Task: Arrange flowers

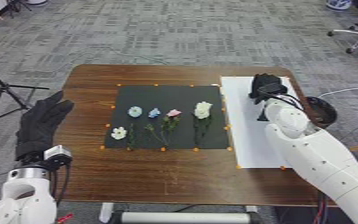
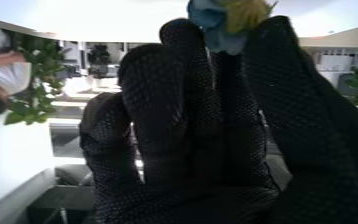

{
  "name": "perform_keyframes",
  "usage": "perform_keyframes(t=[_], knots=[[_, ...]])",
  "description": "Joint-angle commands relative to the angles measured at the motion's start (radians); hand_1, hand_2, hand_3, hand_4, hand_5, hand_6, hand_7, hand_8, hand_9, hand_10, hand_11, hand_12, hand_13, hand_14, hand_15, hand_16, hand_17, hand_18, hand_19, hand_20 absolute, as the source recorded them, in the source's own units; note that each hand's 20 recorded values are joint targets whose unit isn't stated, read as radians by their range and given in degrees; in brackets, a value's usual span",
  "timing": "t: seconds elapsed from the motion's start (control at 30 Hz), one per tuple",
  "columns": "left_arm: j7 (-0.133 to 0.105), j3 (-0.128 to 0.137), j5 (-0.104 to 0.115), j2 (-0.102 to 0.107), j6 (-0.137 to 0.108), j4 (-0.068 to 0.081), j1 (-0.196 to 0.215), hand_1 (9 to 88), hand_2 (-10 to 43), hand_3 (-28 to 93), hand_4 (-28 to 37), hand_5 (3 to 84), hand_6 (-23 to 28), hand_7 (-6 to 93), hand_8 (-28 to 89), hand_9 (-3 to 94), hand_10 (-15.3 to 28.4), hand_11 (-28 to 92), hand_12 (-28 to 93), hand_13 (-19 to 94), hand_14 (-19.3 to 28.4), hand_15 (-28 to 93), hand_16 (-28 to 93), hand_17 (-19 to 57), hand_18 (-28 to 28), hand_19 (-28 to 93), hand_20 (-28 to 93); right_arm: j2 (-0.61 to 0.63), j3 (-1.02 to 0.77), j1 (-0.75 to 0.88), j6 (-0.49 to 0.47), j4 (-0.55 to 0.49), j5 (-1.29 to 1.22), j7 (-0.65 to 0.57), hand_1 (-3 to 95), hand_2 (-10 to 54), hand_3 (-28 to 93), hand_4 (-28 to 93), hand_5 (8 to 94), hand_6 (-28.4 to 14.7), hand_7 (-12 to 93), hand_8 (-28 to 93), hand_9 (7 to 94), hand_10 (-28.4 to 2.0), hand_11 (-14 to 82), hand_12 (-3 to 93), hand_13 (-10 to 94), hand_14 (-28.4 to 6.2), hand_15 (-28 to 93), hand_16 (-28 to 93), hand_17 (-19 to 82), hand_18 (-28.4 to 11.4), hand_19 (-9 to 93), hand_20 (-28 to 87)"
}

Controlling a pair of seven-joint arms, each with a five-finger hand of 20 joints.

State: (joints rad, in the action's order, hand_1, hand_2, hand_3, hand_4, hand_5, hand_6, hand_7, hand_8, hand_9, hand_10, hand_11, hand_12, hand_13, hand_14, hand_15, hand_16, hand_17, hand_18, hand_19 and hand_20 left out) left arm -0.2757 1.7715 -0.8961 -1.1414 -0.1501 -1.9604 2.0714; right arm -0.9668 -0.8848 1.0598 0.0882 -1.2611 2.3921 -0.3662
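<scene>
Pinching a blue and yellow flower (image 2: 213, 31) between its thumb and a finger, the right robot hand (image 1: 266, 86) in its black cloth glove is over the far part of the long white sheet (image 1: 248, 142). The sheet is on the brown wooden surface (image 1: 171, 175), just right of the black mat (image 1: 158, 94). On the mat are a pale blue flower (image 1: 135, 111), a small blue flower (image 1: 154, 113), a pink flower (image 1: 174, 113), a big white flower (image 1: 202, 110) and a small white flower (image 1: 119, 133). The left robot hand (image 1: 40, 122) is open by the left edge.
</scene>
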Motion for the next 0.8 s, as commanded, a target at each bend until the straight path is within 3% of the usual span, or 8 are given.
perform_keyframes(t=[0.03, 0.2, 0.43, 0.67, 0.8], knots=[[-0.003, 0.003, 0.004, -0.010, 0.002, -0.005, 0.006, 23.7, 9.2, 68, -28.3, 48.0, 5.0, 10.0, -7, 50.5, 15.4, 20, 9, 40, 17.1, 16, -2, 7.1, 13.4, 11, 16, 0.039, 0.048, -0.026, 0.063, -0.013, 0.002, 0.031, 57.2, -8.1, 57, -17, 77.1, 1.4, 18, 4, 84.3, -11.8, 15.7, 22.8, 76, -9.9, 58, 32, 39, -22.9, 80, 57], [-0.002, 0.006, 0.005, -0.005, -0.003, -0.010, 0.006, 23.8, 9.4, 67, -28.3, 48.0, 5.1, 9.9, -7, 50.5, 15.4, 20, 9, 40, 17.1, 16, -2, 7.1, 13.4, 11, 16, 0.119, 0.065, -0.036, 0.121, -0.116, -0.064, 0.005, 57.9, -8.3, 57, -17, 78.1, 1.4, 18, 5, 85.6, -11.5, 15.0, 24.1, 77, -9.5, 58, 33, 40, -22.6, 81, 57], [0.001, 0.020, 0.006, 0.002, -0.005, -0.020, 0.019, 23.8, 9.6, 67, -28.3, 48.0, 5.0, 10.0, -7, 50.6, 15.4, 20, 9, 40, 17.1, 17, -2, 6.9, 13.5, 12, 16, 0.192, -0.022, 0.099, 0.153, -0.365, -0.183, -0.074, 57.4, -8.9, 58, -16, 79.1, 1.1, 18, 5, 86.5, -11.7, 14.5, 24.4, 77, -9.4, 57, 33, 40, -22.7, 81, 57], [0.000, 0.049, 0.003, 0.006, -0.019, -0.032, 0.040, 23.7, 9.6, 68, -28.3, 48.0, 5.0, 10.0, -7, 50.5, 15.4, 20, 9, 40, 17.3, 17, -2, 6.7, 13.7, 12, 16, 0.206, -0.036, 0.210, 0.156, -0.554, -0.251, -0.018, 57.5, -9.2, 58, -16, 79.5, 1.0, 17, 5, 86.7, -12.0, 14.2, 24.4, 77, -9.5, 57, 34, 41, -22.8, 81, 57], [0.007, 0.045, 0.001, 0.009, -0.010, -0.029, 0.032, 23.8, 9.6, 67, -28.3, 48.1, 5.0, 10.0, -7, 50.5, 15.4, 20, 9, 40, 17.4, 17, -2, 6.7, 13.7, 12, 16, 0.182, -0.034, 0.244, 0.176, -0.614, -0.235, -0.006, 57.5, -9.3, 58, -16, 79.8, 1.1, 17, 5, 86.7, -12.2, 14.2, 24.4, 77, -9.4, 57, 34, 41, -22.9, 81, 57]])
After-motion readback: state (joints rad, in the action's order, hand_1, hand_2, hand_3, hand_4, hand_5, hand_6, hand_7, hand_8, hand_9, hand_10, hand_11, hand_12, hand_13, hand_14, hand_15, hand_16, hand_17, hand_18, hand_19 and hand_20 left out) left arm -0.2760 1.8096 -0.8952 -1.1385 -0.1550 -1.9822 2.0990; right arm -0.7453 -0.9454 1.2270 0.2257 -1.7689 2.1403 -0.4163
